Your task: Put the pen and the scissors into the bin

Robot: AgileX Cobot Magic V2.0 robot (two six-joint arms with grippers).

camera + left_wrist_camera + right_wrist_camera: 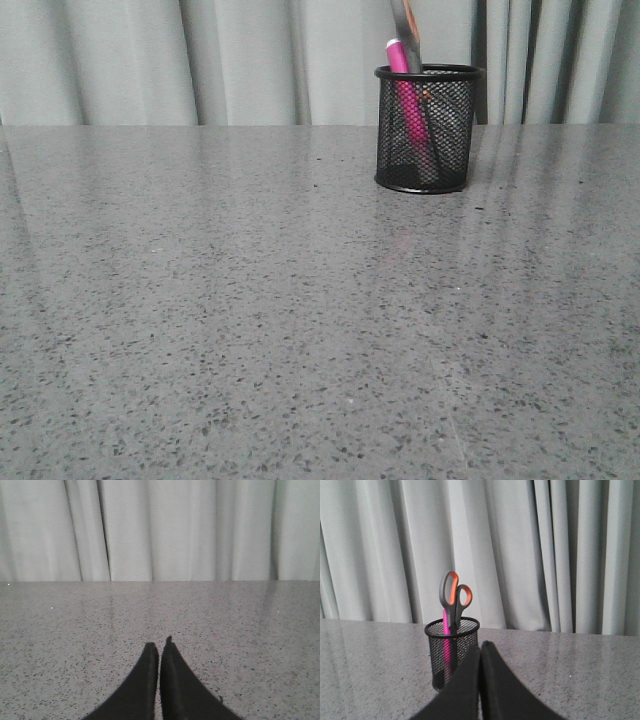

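The black mesh bin [426, 128] stands upright near the back of the grey table, just right of centre. The pink pen [404, 95] stands inside it, its top just above the rim. The scissors [407, 30] stand in it too, handles up. In the right wrist view the bin [451, 647] holds the pen [446, 640] and the scissors [454, 595], whose grey and orange handles stick out high. My right gripper [480, 647] is shut and empty, well short of the bin. My left gripper [159, 645] is shut and empty over bare table. Neither gripper shows in the front view.
A grey speckled stone table [250, 320] fills the front view. Pale grey curtains [200, 60] hang behind its far edge. Nothing else lies on the table in any view.
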